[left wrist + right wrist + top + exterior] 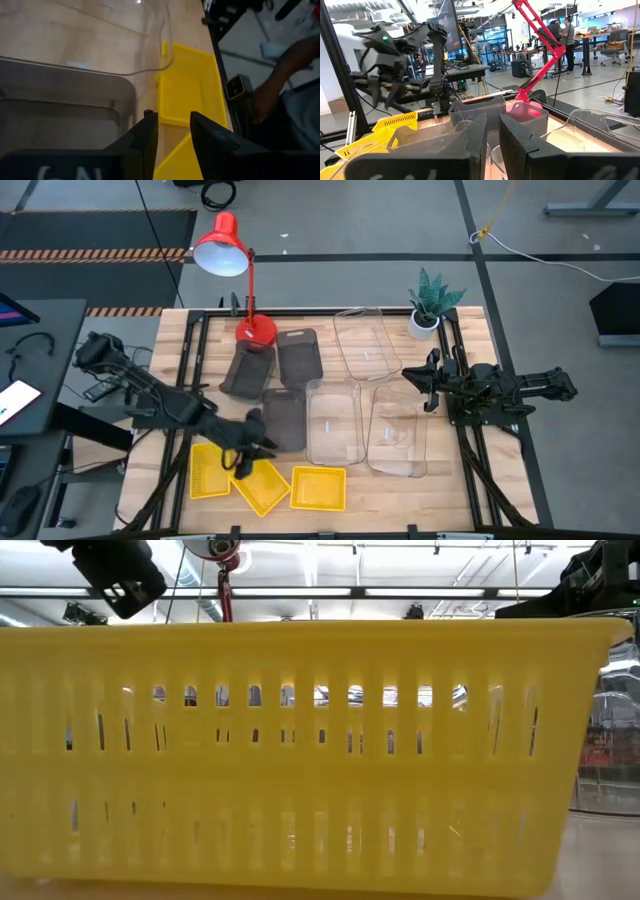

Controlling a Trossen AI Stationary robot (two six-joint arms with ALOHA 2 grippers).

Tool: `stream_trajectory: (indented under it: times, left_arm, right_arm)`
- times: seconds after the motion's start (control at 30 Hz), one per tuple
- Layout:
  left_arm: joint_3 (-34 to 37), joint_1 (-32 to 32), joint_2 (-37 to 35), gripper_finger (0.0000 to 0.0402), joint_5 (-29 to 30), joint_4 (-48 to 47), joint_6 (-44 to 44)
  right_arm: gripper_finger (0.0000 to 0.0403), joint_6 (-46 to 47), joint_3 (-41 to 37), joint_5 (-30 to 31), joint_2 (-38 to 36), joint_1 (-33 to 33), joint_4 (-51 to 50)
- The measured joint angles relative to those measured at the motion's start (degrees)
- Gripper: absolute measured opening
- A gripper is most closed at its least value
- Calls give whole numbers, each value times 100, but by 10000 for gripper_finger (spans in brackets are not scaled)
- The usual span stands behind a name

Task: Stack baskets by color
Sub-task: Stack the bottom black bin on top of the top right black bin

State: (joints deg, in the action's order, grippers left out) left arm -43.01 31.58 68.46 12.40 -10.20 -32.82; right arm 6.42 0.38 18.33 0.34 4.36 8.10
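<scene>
Left pincer (243, 460) hangs over the front left of the table (440, 490), above the tilted middle yellow basket (262, 486). Its fingers (145, 140) stand apart with nothing between them: released. The other yellow baskets lie either side, left (209, 471) and right (319, 488), along the front edge. Three dark grey baskets (284, 420) sit near the centre, by the red lamp (228, 248). Three clear baskets (398, 435) occupy the right half. Right pincer (418, 376) waits at the right edge near the potted plant (432, 300); its fingers sit narrowly parted, holding nothing.
</scene>
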Motion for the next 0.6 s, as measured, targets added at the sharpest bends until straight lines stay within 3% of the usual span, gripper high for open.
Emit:
stream_trajectory:
  times: [0.33,0.5,0.6]
  left_arm:
    - [-1838,104,1641,182,493,-2573,-2]
    - [-2528,-12,2257,187,488,-3227,0]
    - [-2732,-162,2537,177,167,-3372,-13]
  right_arm:
    - [54,0,0,1,0,-1,0]
    - [54,0,0,0,0,0,0]
    - [54,0,-2,0,1,0,0]
